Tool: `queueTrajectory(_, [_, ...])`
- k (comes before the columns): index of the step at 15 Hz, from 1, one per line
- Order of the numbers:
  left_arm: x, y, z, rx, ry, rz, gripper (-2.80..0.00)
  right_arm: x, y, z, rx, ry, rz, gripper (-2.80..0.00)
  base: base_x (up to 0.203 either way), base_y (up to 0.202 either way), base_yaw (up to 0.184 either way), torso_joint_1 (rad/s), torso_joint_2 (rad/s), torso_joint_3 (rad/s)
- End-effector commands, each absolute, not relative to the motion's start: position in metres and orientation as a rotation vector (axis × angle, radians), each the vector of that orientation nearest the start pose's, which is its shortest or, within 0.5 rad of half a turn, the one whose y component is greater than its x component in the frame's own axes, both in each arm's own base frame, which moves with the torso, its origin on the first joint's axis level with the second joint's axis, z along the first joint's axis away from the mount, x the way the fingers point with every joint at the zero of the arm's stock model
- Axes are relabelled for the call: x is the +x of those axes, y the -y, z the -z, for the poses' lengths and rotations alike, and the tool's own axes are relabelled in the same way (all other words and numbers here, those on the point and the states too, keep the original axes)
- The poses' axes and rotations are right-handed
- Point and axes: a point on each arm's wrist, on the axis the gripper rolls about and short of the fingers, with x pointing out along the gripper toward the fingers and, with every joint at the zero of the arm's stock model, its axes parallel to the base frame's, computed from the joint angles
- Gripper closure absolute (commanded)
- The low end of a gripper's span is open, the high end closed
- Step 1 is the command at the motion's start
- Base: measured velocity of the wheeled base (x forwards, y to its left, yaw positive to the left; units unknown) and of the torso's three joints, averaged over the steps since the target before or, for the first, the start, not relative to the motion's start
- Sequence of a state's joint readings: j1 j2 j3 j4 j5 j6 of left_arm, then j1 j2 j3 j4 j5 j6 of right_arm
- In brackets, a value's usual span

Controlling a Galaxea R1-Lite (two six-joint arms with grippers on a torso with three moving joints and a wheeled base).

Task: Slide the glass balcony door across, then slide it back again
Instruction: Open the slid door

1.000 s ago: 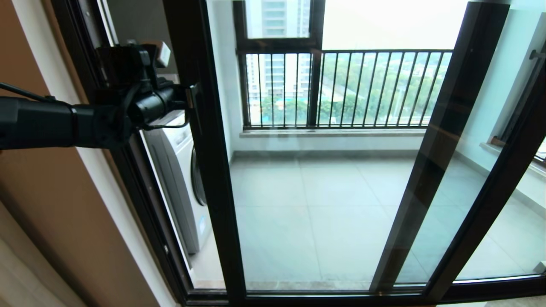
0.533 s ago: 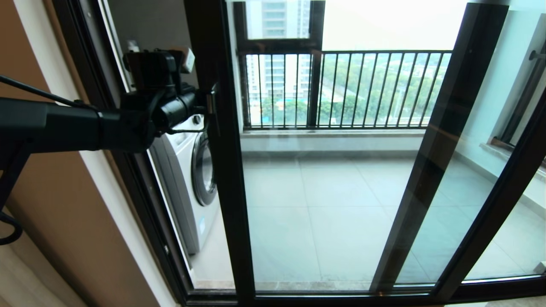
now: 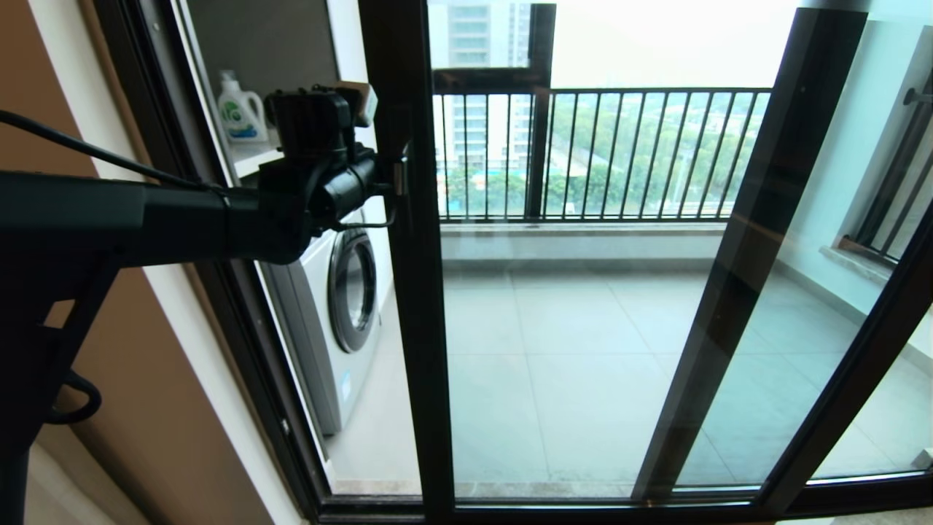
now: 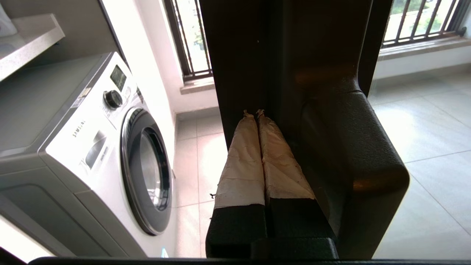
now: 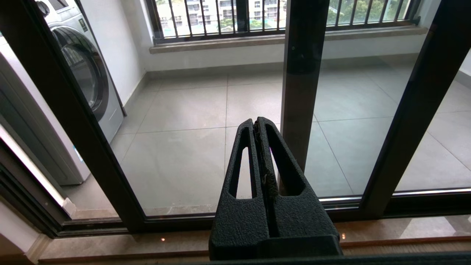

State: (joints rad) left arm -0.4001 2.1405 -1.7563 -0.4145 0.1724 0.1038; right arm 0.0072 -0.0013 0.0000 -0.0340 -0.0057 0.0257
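The glass balcony door [image 3: 583,328] stands partly slid to the right, its dark left upright [image 3: 412,292] near the middle of the head view. My left gripper [image 3: 397,179] reaches in from the left at the height of the latch handle [image 4: 353,154]. Its taped fingers [image 4: 243,154] are shut together with nothing between them. The tips rest against the upright [image 4: 239,55], right beside the handle. My right gripper [image 5: 256,120] is shut and empty. It hangs low in front of the glass and is out of the head view.
A white washing machine [image 3: 342,306] stands in the open gap on the left, with a detergent bottle [image 3: 239,109] on the shelf above it. The matching dark-framed panel [image 3: 736,292] overlaps on the right. Beyond are the tiled balcony floor [image 3: 554,364] and a black railing [image 3: 605,153].
The door's left upright has slid to the right with my left gripper against it. The gap on the left has widened and now shows the washing machine door and the detergent bottle.
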Motion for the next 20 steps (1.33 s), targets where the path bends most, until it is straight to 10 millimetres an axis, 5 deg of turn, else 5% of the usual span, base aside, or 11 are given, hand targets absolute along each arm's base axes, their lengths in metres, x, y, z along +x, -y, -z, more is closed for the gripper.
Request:
queueTrajectory(1, [0.427, 0.187, -0.251, 0.105, 0.038, 0.218, 0.0, -0.022, 0.0, -0.076, 0.026, 0.021, -0.002, 0.0, 0.0, 0.0, 0.0, 0.0, 0.0, 0.0])
queueTrajectory(13, [0.424, 0.248, -0.242, 0.123, 0.079, 0.276, 0.0, -0.022, 0.0, -0.076, 0.026, 0.023, -0.002, 0.0, 0.0, 0.0, 0.0, 0.0, 0.0, 0.0])
queueTrajectory(20, [0.418, 0.25, -0.248, 0.124, 0.09, 0.269, 0.0, -0.022, 0.0, -0.076, 0.026, 0.021, -0.002, 0.0, 0.0, 0.0, 0.0, 0.0, 0.0, 0.0])
